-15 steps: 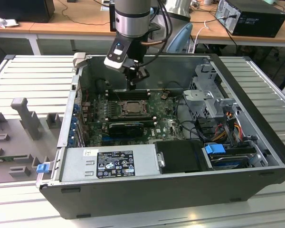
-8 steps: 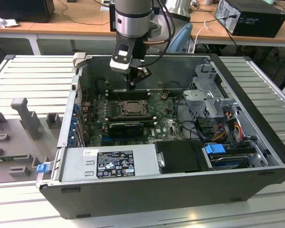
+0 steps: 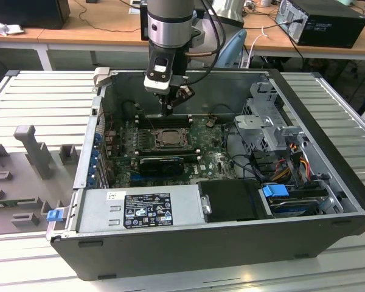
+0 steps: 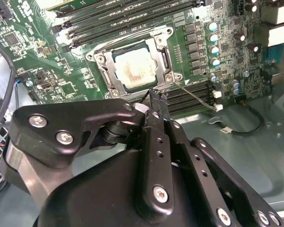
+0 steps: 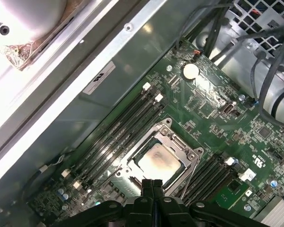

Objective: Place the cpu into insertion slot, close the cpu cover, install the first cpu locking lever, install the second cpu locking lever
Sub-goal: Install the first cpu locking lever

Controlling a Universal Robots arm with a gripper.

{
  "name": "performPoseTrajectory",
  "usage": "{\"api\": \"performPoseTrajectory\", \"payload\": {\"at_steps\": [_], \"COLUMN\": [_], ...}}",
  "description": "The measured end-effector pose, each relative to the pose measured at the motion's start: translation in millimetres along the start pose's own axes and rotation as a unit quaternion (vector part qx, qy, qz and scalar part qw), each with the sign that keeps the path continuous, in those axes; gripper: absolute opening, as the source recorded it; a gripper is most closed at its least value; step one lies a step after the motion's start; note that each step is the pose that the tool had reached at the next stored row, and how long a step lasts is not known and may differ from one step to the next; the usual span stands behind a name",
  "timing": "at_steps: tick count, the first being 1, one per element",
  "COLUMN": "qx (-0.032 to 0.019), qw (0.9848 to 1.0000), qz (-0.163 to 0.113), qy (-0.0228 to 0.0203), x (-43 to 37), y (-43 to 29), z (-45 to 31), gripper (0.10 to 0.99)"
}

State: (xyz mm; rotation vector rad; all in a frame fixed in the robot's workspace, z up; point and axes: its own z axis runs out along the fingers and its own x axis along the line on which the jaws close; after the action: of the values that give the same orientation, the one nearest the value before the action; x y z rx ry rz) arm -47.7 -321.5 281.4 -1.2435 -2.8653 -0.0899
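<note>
cpu [image 5: 157, 161] lies under cover [image 5: 182, 142]; light, stiff, fragile, best held by edges. claw [image 5: 151, 183] pinched together, holding nothing.

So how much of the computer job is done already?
The cpu already lies in place, and the cpu cover looks shut around it. The tool, shut, sits at the cover's edge beside a thin wire lever that seems to stick out sideways. So the locking levers look left to do.

The arm [image 3: 169, 24] is held pretty much vertical, wrist pointed straight down, jaws pressed together at the tips.
</note>
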Motion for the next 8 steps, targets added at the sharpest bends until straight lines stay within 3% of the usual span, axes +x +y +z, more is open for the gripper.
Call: {"api": "performPoseTrajectory", "payload": {"at_steps": [8], "qx": [0.0008], "qw": [0.9998], "qz": [-0.019], "qy": [0.0008], "x": [0.0], "y": [0.0], "z": [0.0], "gripper": [0.106]}}
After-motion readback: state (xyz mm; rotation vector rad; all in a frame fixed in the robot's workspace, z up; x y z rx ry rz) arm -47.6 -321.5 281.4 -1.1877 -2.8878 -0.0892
